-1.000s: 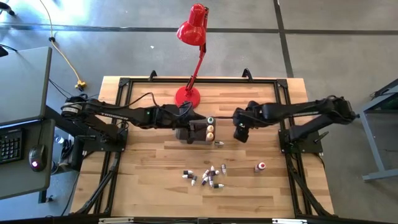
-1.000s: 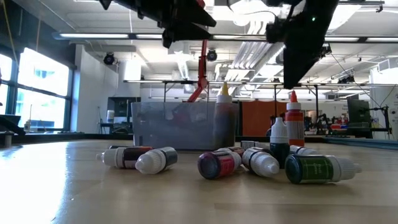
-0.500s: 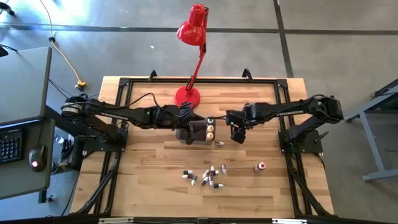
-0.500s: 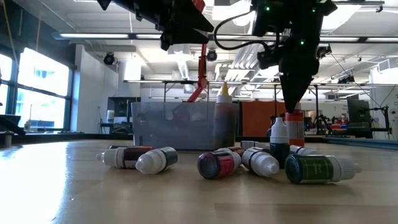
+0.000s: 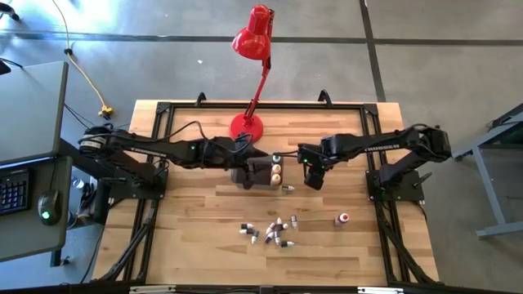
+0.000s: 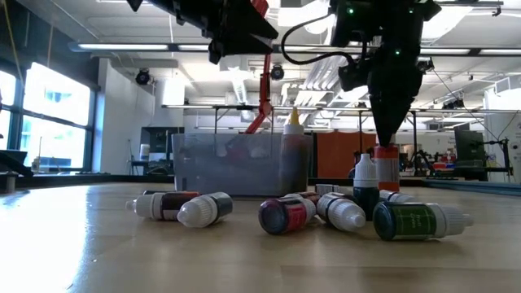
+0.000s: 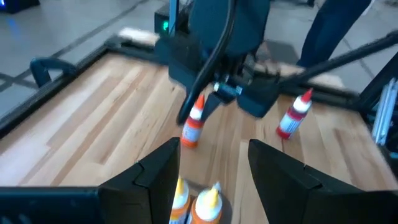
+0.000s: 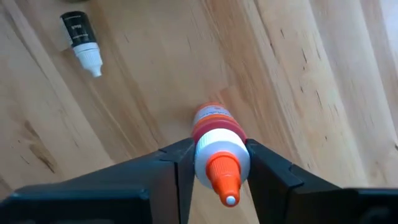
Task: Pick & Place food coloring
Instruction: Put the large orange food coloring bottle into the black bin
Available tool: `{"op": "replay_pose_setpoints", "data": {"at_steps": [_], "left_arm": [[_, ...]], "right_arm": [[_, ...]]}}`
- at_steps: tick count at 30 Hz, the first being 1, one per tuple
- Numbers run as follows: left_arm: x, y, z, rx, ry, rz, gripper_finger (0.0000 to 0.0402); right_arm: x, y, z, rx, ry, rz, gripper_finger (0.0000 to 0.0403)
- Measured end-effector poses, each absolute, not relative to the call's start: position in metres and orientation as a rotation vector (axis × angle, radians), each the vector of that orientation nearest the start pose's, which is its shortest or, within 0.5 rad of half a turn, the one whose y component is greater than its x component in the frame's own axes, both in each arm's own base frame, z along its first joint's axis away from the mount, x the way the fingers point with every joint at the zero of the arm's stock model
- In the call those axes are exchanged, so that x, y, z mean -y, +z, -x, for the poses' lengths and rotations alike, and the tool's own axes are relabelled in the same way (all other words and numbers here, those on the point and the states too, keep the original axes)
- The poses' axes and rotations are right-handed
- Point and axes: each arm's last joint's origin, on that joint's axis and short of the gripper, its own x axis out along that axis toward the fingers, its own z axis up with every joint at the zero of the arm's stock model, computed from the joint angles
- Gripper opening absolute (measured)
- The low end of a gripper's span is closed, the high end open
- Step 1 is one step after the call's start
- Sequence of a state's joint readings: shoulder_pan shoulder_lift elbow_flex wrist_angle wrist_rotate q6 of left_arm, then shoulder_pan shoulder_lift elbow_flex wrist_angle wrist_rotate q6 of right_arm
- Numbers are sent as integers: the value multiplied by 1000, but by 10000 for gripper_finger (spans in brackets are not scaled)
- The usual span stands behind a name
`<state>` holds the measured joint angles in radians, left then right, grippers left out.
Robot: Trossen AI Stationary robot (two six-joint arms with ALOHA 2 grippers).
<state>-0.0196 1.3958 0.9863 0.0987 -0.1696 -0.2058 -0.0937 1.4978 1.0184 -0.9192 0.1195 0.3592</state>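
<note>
Your right claw (image 8: 214,163) grips an upright orange-capped red squeeze bottle (image 8: 217,144) on the wooden worktop (image 8: 311,74); your left claw (image 7: 214,163) hangs open.

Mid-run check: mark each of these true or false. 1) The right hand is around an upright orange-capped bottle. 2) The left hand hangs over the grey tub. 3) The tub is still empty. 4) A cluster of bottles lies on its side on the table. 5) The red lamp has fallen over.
1) True: the right hand has a finger on each side of the orange-capped bottle.
2) True: the left hand is above the grey tub.
3) False: yellow-capped bottles already stand in it.
4) True: the bottle cluster lies on the table.
5) False: the red lamp stands on its base.
</note>
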Motion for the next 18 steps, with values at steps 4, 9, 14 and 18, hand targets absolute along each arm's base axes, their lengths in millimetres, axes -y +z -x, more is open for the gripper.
{"op": "replay_pose_setpoints", "data": {"at_steps": [4,9,14,18], "left_arm": [[0,303,-305,-266,205,162,188],[-2,321,-288,-230,266,101,188],[-3,337,-266,-206,274,92,188],[-4,348,-251,-189,296,92,188]], "right_arm": [[26,223,-267,-1331,-377,-287,111],[20,267,-279,-1261,-297,-237,111],[18,333,-292,-1068,-265,-150,112],[24,368,-304,-948,-300,-127,112]]}}
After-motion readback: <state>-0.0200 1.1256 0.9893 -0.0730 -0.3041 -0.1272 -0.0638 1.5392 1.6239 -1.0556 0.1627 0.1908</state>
